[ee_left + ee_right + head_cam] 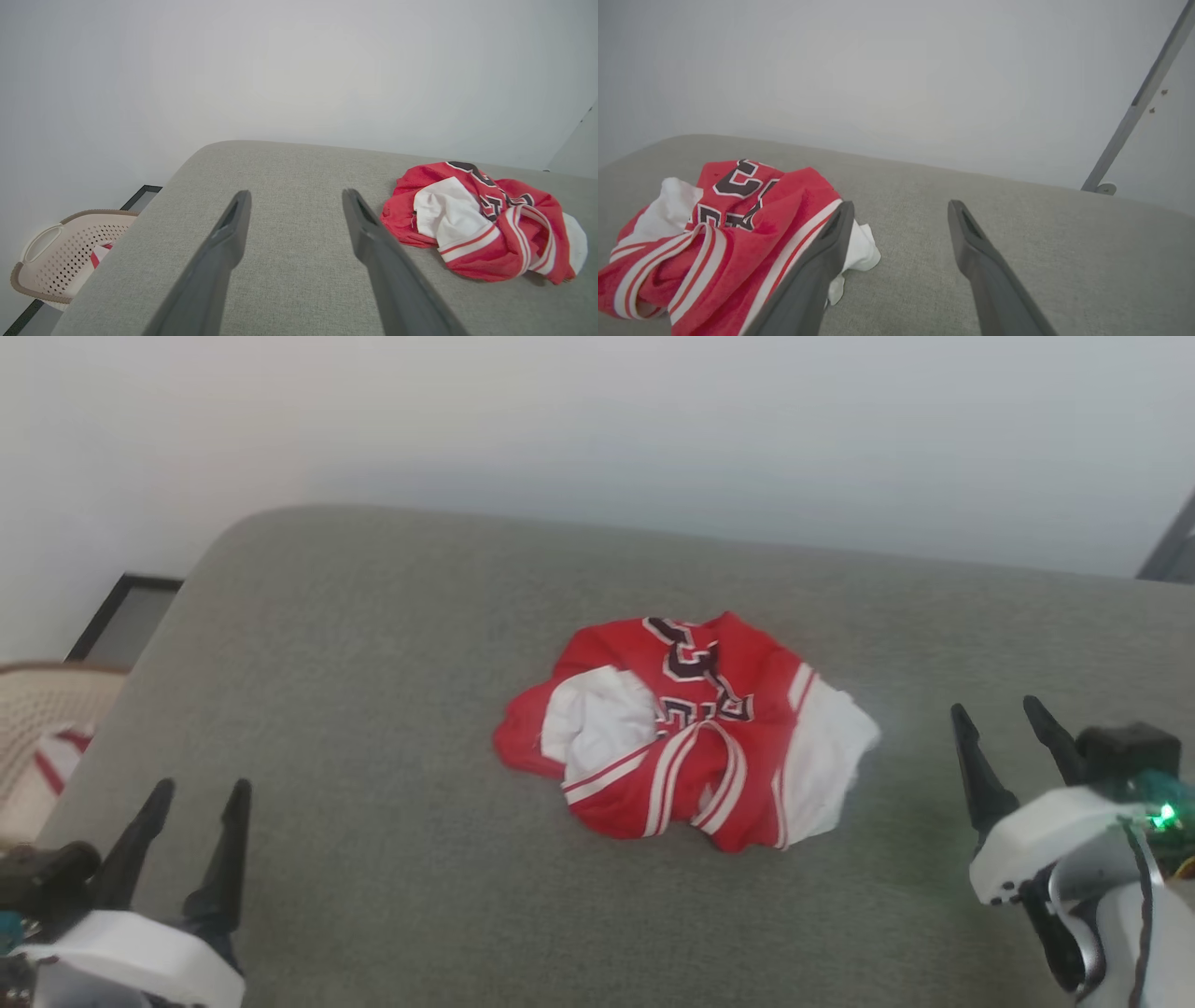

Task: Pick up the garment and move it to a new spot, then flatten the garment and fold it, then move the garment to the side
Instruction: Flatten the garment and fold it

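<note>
Well, my left fingers (224, 859) and right fingers (978, 775) gape wide, empty; the crumpled red-and-white jersey shirt (686, 733) looks soft, light, floppy. I'd pinch its raised striped fold.

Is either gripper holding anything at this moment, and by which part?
Nothing is held. The left gripper and the right gripper are both open and apart from the garment, which lies crumpled on the grey surface.
</note>
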Available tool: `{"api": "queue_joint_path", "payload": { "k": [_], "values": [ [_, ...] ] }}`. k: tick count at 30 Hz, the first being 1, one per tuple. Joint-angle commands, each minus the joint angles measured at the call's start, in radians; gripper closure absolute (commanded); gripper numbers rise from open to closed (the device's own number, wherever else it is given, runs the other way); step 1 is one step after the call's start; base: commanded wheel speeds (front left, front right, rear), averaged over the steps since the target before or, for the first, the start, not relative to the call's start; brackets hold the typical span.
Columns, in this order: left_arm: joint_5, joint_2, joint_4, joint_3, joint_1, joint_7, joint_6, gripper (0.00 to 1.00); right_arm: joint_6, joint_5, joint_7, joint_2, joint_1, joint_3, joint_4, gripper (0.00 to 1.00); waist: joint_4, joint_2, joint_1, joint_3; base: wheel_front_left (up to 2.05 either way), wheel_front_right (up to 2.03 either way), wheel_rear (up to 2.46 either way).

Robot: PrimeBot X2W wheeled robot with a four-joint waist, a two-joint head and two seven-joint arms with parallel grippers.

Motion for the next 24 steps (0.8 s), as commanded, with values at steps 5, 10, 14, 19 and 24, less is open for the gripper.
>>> {"api": "queue_joint_path", "payload": {
  "k": [5, 10, 14, 19, 24],
  "values": [
    [0.024, -0.025, -0.007, -0.03, -0.052, -0.006, -0.006, 0.0, -0.001, 0.035, 0.091, -0.036, -0.079, 0.042, 0.069, 0.0, 0.076, -0.0001, 0.0, 0.069, 0.0, 0.0, 0.0],
    [0.03, -0.052, 0.001, -0.063, -0.099, -0.01, -0.014, 0.0, -0.001, 0.06, 0.196, -0.076, -0.149, 0.085, 0.162, 0.0, 0.127, -0.0001, 0.0, 0.12, 0.0, 0.0, 0.0],
    [0.033, -0.068, 0.011, -0.081, -0.127, -0.012, -0.022, 0.0, -0.001, 0.059, 0.277, -0.099, -0.189, 0.114, 0.229, 0.0, 0.151, -0.0001, 0.0, 0.146, 0.0, 0.0, 0.0],
    [0.035, -0.093, 0.034, -0.103, -0.162, -0.017, -0.03, 0.0, -0.001, 0.068, 0.426, -0.119, -0.252, 0.164, 0.335, 0.0, 0.175, -0.0001, 0.0, 0.18, 0.0, 0.0, 0.0],
    [0.033, -0.107, 0.058, -0.115, -0.185, -0.024, -0.037, 0.0, -0.001, 0.084, 0.568, -0.124, -0.284, 0.232, 0.416, 0.91, 0.182, -0.0001, 0.0, 0.193, 0.0, 0.0, 0.0]
  ]
}}
